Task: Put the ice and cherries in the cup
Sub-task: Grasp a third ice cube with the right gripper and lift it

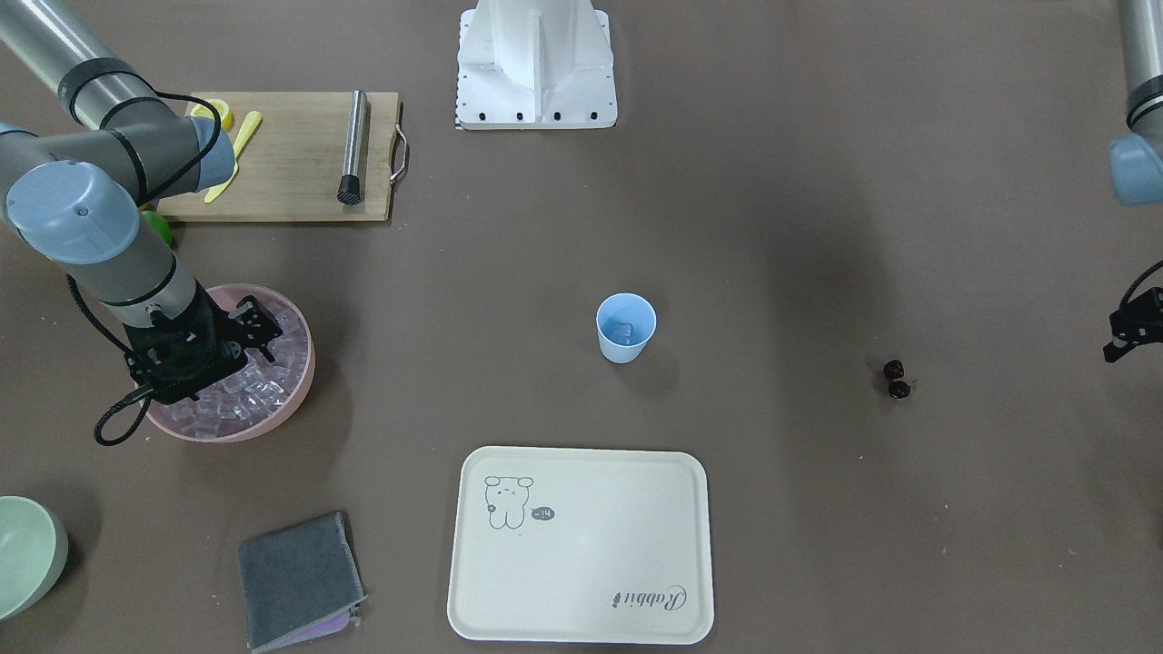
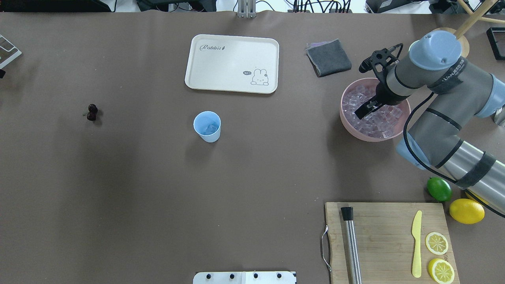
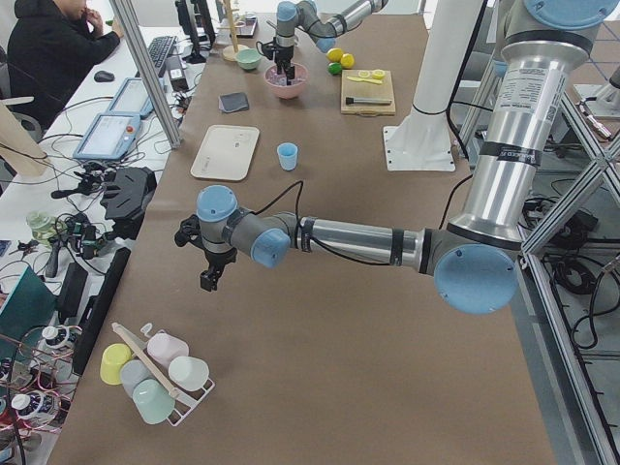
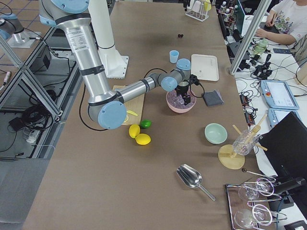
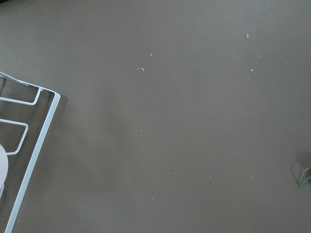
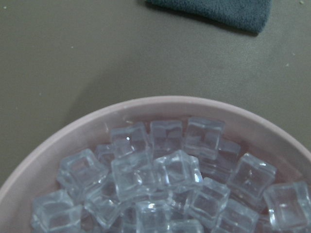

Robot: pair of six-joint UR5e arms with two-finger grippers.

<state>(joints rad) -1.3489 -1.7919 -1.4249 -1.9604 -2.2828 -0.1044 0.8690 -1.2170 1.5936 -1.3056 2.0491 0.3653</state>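
Observation:
The light-blue cup [image 1: 626, 350] [image 2: 207, 134] stands upright mid-table with a clear ice cube or so inside. The cherries [image 1: 897, 380] [image 2: 92, 112] lie on the bare table, far from the cup. Many ice cubes [image 6: 155, 174] [image 2: 384, 118] fill the pink bowl [image 1: 304, 381] [image 2: 347, 124]. My right gripper [image 1: 263, 341] [image 2: 361, 112] hangs low over the ice in the bowl; its jaws look open and empty. My left gripper [image 1: 1127, 341] [image 3: 208, 281] hovers at the table's far end, beyond the cherries; I cannot tell whether it is open or shut.
A cream tray [image 1: 581, 545] and a grey cloth [image 1: 295, 581] lie beyond the cup. A cutting board [image 1: 291, 154] holds a steel muddler, a yellow knife and lemon slices. A lime [image 2: 439, 188], a lemon [image 2: 466, 211], a pale green bowl [image 1: 27, 554] and a wire rack [image 5: 24, 145] are also in view.

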